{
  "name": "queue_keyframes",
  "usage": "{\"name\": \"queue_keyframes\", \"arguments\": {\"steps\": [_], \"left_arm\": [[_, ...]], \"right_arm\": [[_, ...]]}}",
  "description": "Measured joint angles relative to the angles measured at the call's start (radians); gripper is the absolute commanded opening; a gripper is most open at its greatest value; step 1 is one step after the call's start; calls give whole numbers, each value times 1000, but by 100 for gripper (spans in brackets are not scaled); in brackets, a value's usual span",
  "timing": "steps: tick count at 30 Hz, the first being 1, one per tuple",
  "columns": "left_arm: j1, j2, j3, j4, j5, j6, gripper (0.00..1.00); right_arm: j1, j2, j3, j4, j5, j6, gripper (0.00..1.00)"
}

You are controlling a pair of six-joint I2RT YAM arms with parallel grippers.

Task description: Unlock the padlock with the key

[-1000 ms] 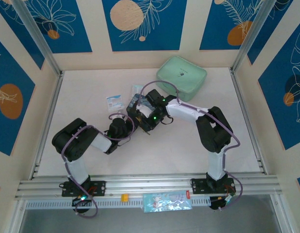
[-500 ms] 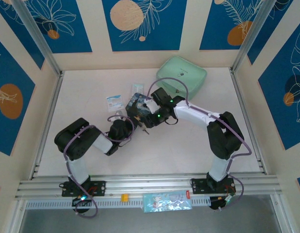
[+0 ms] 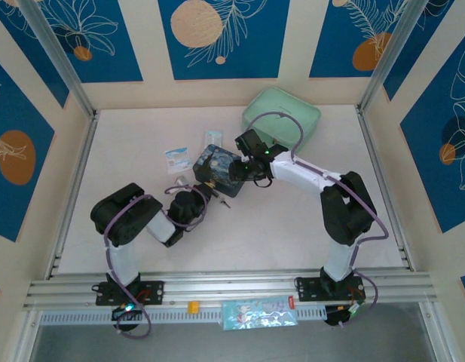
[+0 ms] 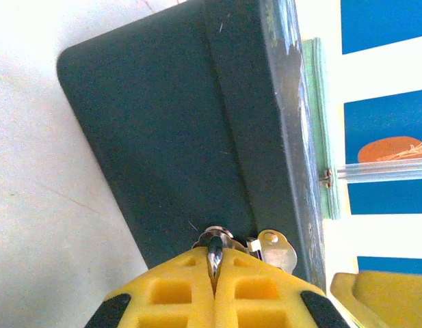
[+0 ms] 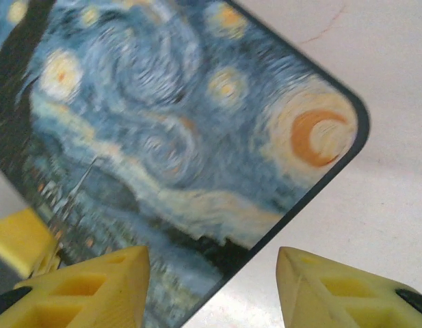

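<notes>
We see the table (image 3: 134,158) hemmed in by metal rails along the left edge (image 3: 74,188), the right edge and the near edge, with blue-panelled walls close behind them. The widest bare room lies on the left half and in the near strip between the two arm bases. The far right corner is taken up by a mint green pouch (image 3: 281,121). One small blue-and-white packet lies just left of, and another just behind, the tin box (image 3: 214,161), which sits mid-table with its sides skewed to the rails. Our left gripper (image 4: 215,277) is at the box's near wall, its yellow fingers pressed flat together on the key (image 4: 214,254), so little free space is left ahead of it. We see the key edge-on as a thin sliver. Its long axis runs in line with the fingers and points straight at the dark wall, with a small silvery ring (image 4: 214,236) at its far end touching or almost touching that wall. A second key (image 4: 275,249) of the bunch sits just beside it on the right, flat face toward us. Our right gripper (image 5: 211,263) hovers over a rounded corner of the swirl-painted lid, fingers spread apart and holding nothing, with bare table past that corner.
</notes>
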Motion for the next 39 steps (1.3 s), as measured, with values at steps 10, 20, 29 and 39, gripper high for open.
{"name": "queue_keyframes", "arguments": {"steps": [10, 20, 29, 39], "left_arm": [[0, 16, -10, 39, -23, -19, 0], [-4, 21, -26, 68, -85, -51, 0], [-6, 21, -29, 70, -112, -71, 0], [-6, 8, -41, 64, -121, -72, 0]], "right_arm": [[-7, 37, 0, 21, 2, 115, 51], [-8, 27, -40, 83, -6, 164, 51], [-8, 27, -40, 88, -6, 174, 51], [-8, 27, -40, 92, -5, 174, 51]]}}
